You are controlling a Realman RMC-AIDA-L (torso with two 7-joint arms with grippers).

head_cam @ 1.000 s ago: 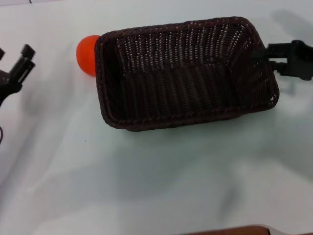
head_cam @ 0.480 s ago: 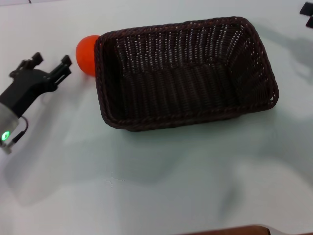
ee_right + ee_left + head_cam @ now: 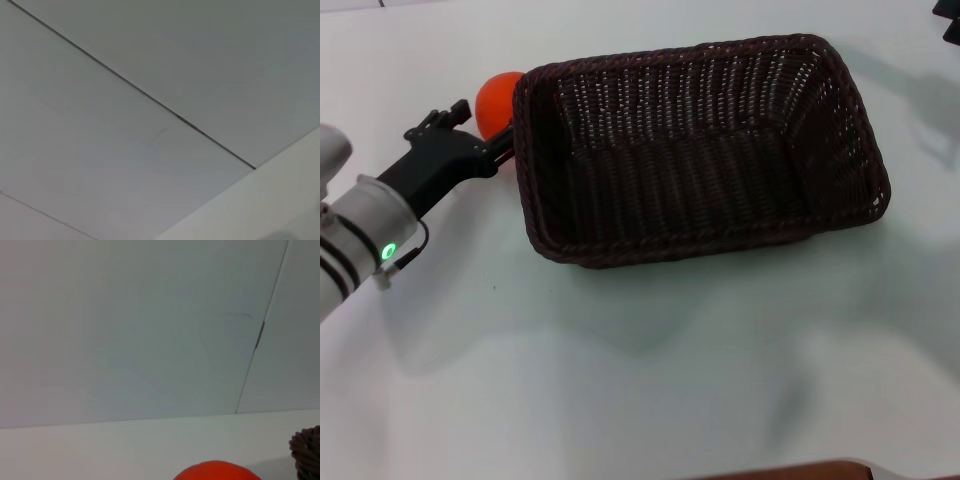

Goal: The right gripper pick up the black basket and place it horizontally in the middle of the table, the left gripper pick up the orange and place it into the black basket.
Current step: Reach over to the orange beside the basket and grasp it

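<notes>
The black basket (image 3: 620,245) lies lengthwise across the middle of the white table (image 3: 620,380) and is empty. The orange (image 3: 492,95) rests on the table against the outside of the basket's left end. It also shows in the left wrist view (image 3: 217,471), close in front of the camera, with a bit of the basket's rim (image 3: 306,454) beside it. My left gripper (image 3: 480,133) is open right at the orange, with one finger on either side of its near part. My right gripper (image 3: 952,30) shows only as a dark sliver at the far right edge, away from the basket.
A brown edge (image 3: 800,470) runs along the table's front. A pale wall with a dark seam (image 3: 257,335) stands behind the table. Bare white surface lies in front of the basket and to its left.
My left gripper has moved in from the left edge toward the orange and now reaches it. My right gripper has let go of the basket's right end and drawn back to the far right corner.
</notes>
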